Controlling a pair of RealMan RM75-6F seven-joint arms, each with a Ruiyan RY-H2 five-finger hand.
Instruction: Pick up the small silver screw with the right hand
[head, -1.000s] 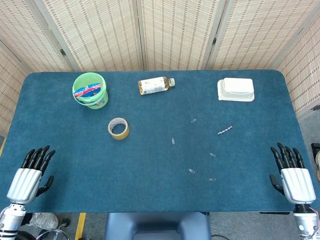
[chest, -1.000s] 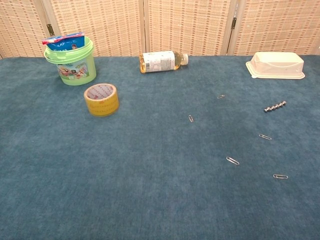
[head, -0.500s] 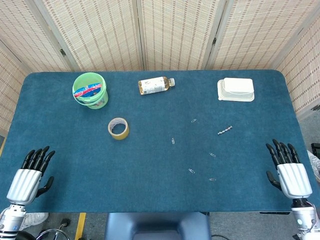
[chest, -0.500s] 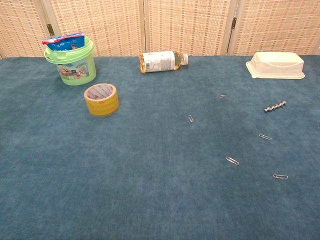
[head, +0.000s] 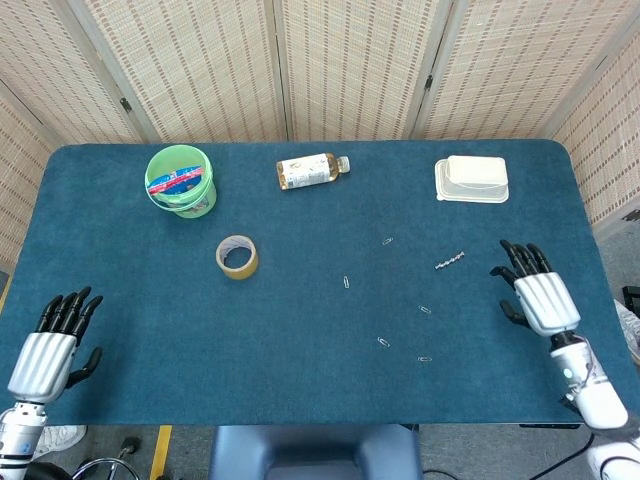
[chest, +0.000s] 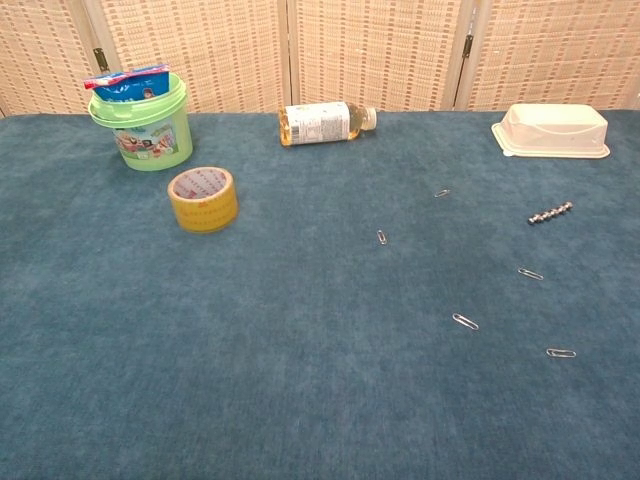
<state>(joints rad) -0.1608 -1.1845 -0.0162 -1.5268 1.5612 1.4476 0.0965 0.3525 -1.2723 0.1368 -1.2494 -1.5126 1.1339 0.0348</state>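
Observation:
The small silver screw (head: 450, 262) lies flat on the blue table, right of centre; the chest view shows the screw (chest: 550, 213) near its right edge. My right hand (head: 536, 290) hovers over the table's right part, fingers spread and empty, a short way right of the screw and slightly nearer me. At the near left corner my left hand (head: 52, 344) stays open with nothing in it. Neither hand appears in the chest view.
Several paper clips (head: 384, 342) lie scattered left of and in front of the screw. A white lidded box (head: 471, 179) sits at the back right, a lying bottle (head: 311, 170) at the back centre, a green bucket (head: 180, 180) and a tape roll (head: 237, 257) to the left.
My right hand has moved forward and inward from the near right corner to just right of the screw. The left hand drifted slightly toward the left edge.

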